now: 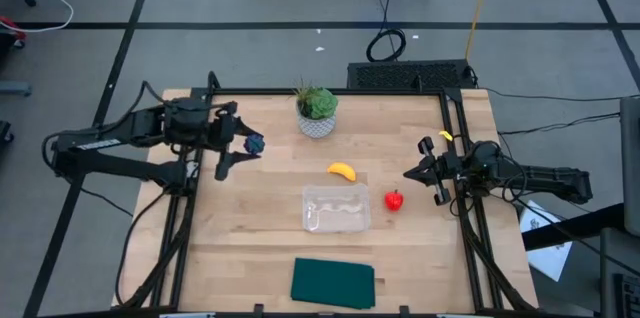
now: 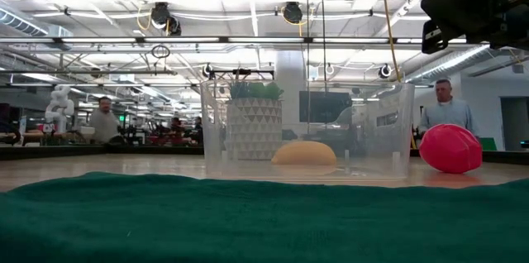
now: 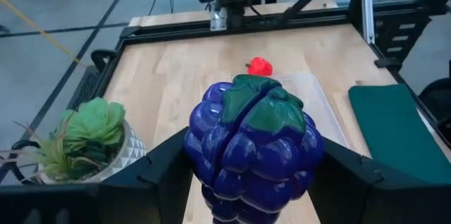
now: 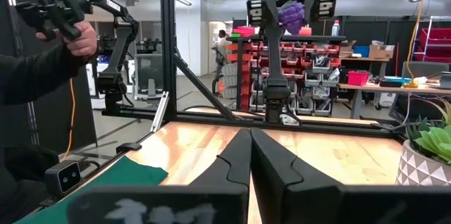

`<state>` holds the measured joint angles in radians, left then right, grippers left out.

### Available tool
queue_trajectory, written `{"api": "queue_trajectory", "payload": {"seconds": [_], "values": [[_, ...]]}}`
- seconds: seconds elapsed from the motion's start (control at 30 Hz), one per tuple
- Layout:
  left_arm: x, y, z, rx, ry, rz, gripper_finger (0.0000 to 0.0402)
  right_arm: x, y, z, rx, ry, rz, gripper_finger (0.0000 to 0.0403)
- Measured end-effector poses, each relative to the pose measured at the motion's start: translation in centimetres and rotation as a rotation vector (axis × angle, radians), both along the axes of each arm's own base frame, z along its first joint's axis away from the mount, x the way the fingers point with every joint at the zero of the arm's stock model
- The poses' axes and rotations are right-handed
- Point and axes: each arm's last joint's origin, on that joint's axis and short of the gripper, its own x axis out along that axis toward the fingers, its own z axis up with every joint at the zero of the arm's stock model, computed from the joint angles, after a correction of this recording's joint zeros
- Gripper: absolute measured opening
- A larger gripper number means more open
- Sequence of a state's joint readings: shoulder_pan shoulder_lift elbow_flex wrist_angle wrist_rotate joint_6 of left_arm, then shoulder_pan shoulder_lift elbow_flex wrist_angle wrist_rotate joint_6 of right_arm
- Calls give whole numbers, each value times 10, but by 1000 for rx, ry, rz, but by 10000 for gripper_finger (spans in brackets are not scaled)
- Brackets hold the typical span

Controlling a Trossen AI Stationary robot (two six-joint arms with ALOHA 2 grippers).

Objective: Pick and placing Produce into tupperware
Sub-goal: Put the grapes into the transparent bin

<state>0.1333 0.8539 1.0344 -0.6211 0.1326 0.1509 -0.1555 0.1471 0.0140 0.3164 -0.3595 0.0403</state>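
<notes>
My left gripper [image 1: 243, 150] is over the table's left part, shut on the dark purple grape bunch with green leaves [image 3: 254, 146]. The yellow banana [image 1: 342, 170] lies on the table just beyond the far side of the clear tupperware [image 1: 337, 208]. The red fruit [image 1: 394, 200] lies on the table just right of the tupperware. My right gripper [image 1: 412, 173] is shut and empty at the table's right side, right of the red fruit; its closed fingers show in the right wrist view [image 4: 250, 160]. My left gripper pinches the grape bunch between its two fingers [image 3: 165, 164], one on each side of the bunch's body [image 3: 201, 153]. The fingers come from the table's left, pointing toward its right. The bunch is lifted clear of the table, as the right wrist view [image 4: 292, 11] shows, with its leafy top [image 3: 264, 104] facing away from the wrist.
A potted plant [image 1: 317, 110] stands at the far middle. A dark green cloth [image 1: 333, 283] lies at the near edge. Black frame rails run along the table's sides [image 1: 458, 138]. A person's hand with a controller [image 4: 67, 23] shows beyond the table.
</notes>
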Motion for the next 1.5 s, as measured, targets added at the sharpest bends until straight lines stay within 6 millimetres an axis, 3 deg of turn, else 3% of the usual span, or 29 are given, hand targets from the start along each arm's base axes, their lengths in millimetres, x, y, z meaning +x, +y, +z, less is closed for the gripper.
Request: {"api": "queue_trajectory", "payload": {"seconds": [0.47,0.73,1.23,1.5], "values": [[10,0,-26,25,-159,-52,232,0,0,-1,1,7,0,0],[18,1,-55,50,-211,-81,232,1,0,-1,2,15,0,0],[-9,-1,-91,43,-276,-97,232,2,0,-2,0,20,0,0],[-11,-2,-114,13,-364,-104,232,2,0,-1,-2,9,-1,0]]}}
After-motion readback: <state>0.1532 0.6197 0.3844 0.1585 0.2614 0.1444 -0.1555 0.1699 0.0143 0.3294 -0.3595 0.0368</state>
